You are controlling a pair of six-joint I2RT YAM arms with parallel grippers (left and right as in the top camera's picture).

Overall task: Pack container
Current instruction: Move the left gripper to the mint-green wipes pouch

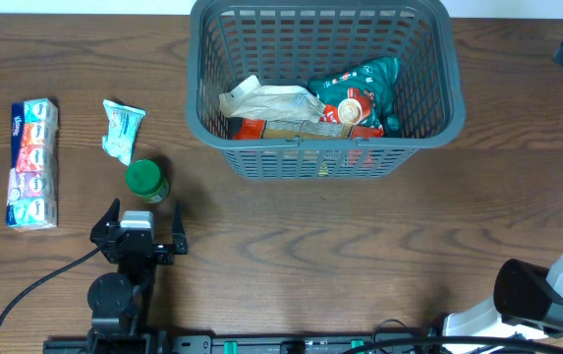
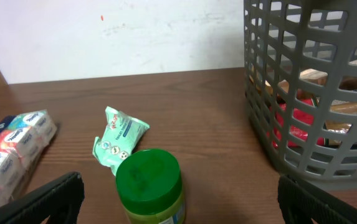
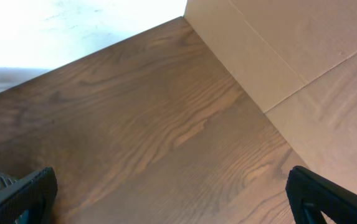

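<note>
Grey lattice-walled plastic basket, far centre of your brown wooden surface, part-filled with crinkly packets. Step in hand, likely: reaching the smooth round green-lidded jar; your left tool stands released just short of it, so advance, then close squarely. Right tool released, holding nothing.

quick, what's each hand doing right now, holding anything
left hand: open, holding nothing, just short of the green-lidded jar
right hand: open, holding nothing
</note>
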